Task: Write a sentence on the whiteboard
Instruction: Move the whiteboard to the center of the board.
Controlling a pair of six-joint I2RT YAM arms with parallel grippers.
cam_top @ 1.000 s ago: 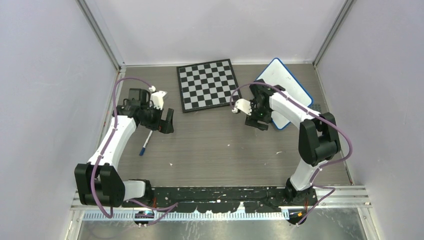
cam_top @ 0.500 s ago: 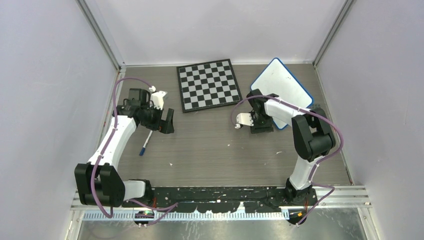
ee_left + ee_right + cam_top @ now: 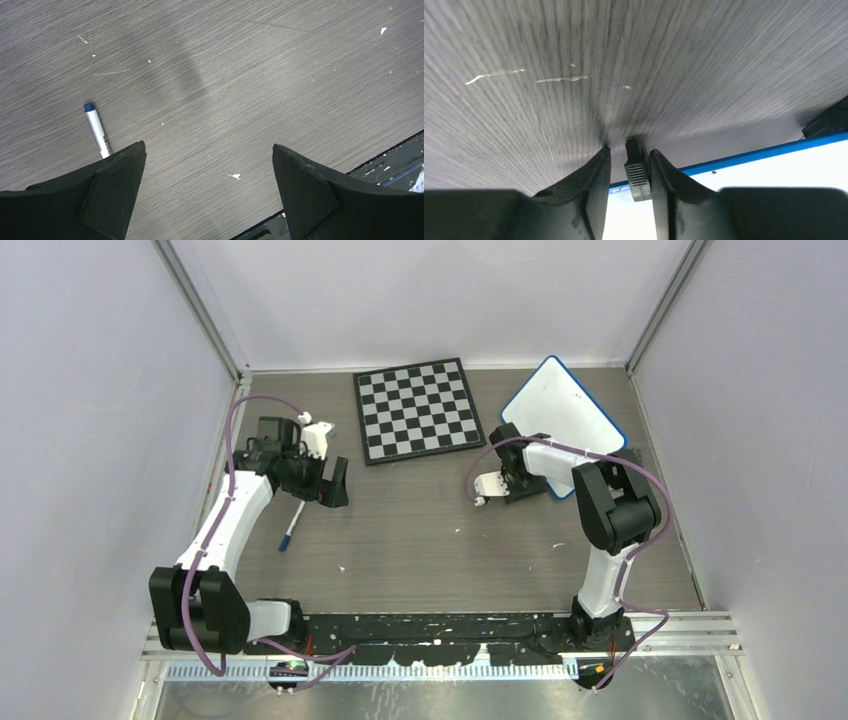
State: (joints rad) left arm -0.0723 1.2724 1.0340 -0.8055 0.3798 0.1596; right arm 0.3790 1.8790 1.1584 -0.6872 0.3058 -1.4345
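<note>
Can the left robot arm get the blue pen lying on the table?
Probably yes. The left gripper is wide open over the table, and the pen lies flat right beside one finger, with nothing on it or around it. It would likely need only a small sideways shift first.

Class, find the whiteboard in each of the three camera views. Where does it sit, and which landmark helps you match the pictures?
Top external: the whiteboard lies at the far right, to the right of the chessboard.
Left wrist: not in it.
Right wrist: it fills the bottom right corner.
Shared landmark: its blue rim, visible in both views that show the board.
</note>
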